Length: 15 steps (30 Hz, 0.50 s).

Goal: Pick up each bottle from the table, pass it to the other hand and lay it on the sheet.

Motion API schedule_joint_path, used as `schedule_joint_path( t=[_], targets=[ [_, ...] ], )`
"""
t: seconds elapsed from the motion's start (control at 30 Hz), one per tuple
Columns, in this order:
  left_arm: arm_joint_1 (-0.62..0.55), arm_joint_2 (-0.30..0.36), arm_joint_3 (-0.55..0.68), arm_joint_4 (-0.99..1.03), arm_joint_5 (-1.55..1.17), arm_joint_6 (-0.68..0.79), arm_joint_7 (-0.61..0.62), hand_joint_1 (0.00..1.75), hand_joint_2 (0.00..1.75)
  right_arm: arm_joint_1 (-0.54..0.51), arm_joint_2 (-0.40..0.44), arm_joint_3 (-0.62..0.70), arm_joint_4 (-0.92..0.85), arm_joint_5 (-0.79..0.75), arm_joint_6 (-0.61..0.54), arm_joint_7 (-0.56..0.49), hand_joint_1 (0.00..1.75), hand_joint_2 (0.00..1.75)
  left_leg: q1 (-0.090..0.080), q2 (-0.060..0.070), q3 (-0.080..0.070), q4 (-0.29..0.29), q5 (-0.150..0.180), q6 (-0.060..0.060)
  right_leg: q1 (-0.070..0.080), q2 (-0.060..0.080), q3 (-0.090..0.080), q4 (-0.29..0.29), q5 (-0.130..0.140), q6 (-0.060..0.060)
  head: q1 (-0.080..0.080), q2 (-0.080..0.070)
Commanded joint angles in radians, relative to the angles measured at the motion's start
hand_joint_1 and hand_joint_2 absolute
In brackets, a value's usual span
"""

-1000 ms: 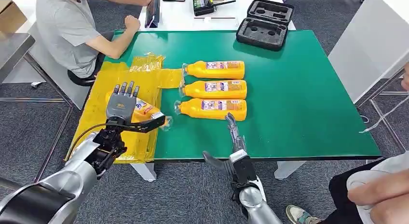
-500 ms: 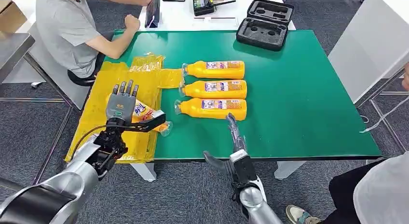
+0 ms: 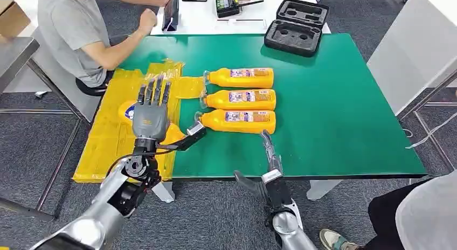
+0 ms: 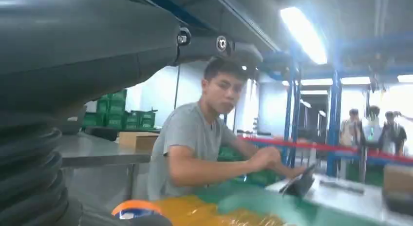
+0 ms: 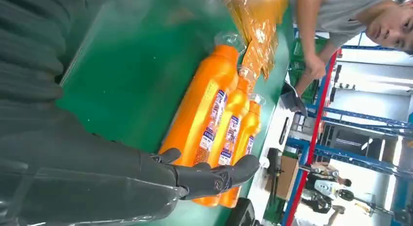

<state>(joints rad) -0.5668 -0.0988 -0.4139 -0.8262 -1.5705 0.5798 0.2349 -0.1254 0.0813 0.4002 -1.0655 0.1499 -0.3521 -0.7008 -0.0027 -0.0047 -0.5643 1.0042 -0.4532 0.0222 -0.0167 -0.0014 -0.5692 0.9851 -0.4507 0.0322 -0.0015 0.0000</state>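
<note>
- Left hand (image 3: 151,118): grey back plate, dark segmented fingers, black cable looping at the wrist.
- Silver left arm, lower left of frame.
- Right hand (image 3: 268,162): dark grey, on a silver forearm.

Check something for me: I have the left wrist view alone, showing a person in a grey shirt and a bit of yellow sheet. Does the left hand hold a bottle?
Observer: No. In the head view the left hand is spread open above the yellow sheet and holds nothing. One bottle lies on the sheet, partly behind the hand.
Operator: How many are on the green table?
Observer: Three bottles lie side by side on the green table, caps toward the sheet.
Operator: Where is the right hand?
Observer: The right hand is at the table's near edge and holds nothing. Its fingers point at the nearest bottle; I cannot tell whether they touch it.
</note>
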Motion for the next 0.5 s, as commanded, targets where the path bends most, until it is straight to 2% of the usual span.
schedule_joint_path(
  t=[0.03,0.1,0.17,0.2,0.23,0.3,0.33,0.4,0.47,0.5],
  targets=[
    [0.151,0.062,-0.045,-0.414,0.014,0.066,-0.058,0.0,1.75,-0.004,-0.015,-0.002,-0.003,0.005,-0.009,0.003,0.0,1.75,0.001,0.002,0.001,0.0,-0.001,-0.001,0.001,0.002,0.0,0.0,0.0,-0.001,0.0,0.0],
    [0.159,0.053,-0.039,-0.411,0.027,0.089,-0.089,0.0,1.75,-0.006,-0.011,0.002,-0.005,0.006,-0.01,0.003,0.0,1.75,0.001,0.001,0.001,0.0,0.0,-0.001,0.001,0.001,0.0,0.0,0.0,-0.001,0.0,0.0],
    [0.165,0.028,-0.041,-0.383,0.204,0.109,-0.259,0.0,1.75,-0.002,-0.014,0.017,-0.025,0.007,-0.027,0.003,0.0,1.75,0.002,0.003,0.002,0.0,-0.001,-0.001,0.002,0.002,0.001,-0.001,0.0,-0.002,0.0,0.0],
    [0.167,0.019,-0.042,-0.371,0.234,0.118,-0.286,0.0,1.75,-0.002,-0.012,0.019,-0.025,0.011,-0.033,0.003,0.0,1.75,0.001,0.001,0.001,0.0,0.0,-0.001,0.001,0.001,0.001,-0.001,0.0,-0.001,0.0,0.0],
    [0.163,0.002,-0.05,-0.325,0.37,0.091,-0.403,0.0,1.75,0.005,-0.015,0.024,-0.05,0.01,-0.041,0.003,0.0,1.75,0.001,0.001,0.001,0.0,0.0,-0.001,0.001,0.0,0.001,-0.001,0.0,-0.001,0.0,0.0],
    [0.164,-0.002,-0.05,-0.316,0.39,0.085,-0.424,0.0,1.75,0.005,-0.015,0.025,-0.053,0.011,-0.046,0.003,0.0,1.75,0.001,0.0,0.001,0.0,0.0,-0.001,0.0,0.0,0.001,-0.001,0.0,-0.001,0.0,0.0],
    [0.17,-0.023,-0.044,-0.277,0.483,0.098,-0.504,0.0,1.75,0.014,-0.021,0.028,-0.084,0.011,-0.061,0.003,0.0,1.75,0.002,0.0,0.002,0.0,0.0,-0.001,0.002,-0.001,0.003,-0.002,0.0,-0.001,0.0,0.0],
    [0.171,-0.033,-0.035,-0.257,0.511,0.104,-0.535,0.0,1.75,0.019,-0.021,0.027,-0.096,0.011,-0.077,0.003,0.0,1.75,0.0,-0.001,0.001,0.0,0.0,-0.001,0.0,-0.001,0.001,-0.001,0.0,-0.001,0.0,0.0],
    [0.18,-0.074,-0.005,-0.208,0.675,0.069,-0.688,0.0,1.75,0.032,-0.025,0.022,-0.139,0.015,-0.142,0.003,0.0,1.75,0.0,0.0,0.002,-0.001,0.0,-0.001,0.0,-0.001,0.002,-0.001,0.0,-0.001,0.0,0.0],
    [0.18,-0.074,-0.005,-0.208,0.675,0.069,-0.688,0.0,1.75,0.032,-0.025,0.022,-0.139,0.015,-0.142,0.003,0.0,1.75,0.001,-0.001,0.003,0.0,0.0,-0.001,0.001,-0.002,0.004,-0.002,-0.001,-0.001,0.0,0.0]
  ],
)
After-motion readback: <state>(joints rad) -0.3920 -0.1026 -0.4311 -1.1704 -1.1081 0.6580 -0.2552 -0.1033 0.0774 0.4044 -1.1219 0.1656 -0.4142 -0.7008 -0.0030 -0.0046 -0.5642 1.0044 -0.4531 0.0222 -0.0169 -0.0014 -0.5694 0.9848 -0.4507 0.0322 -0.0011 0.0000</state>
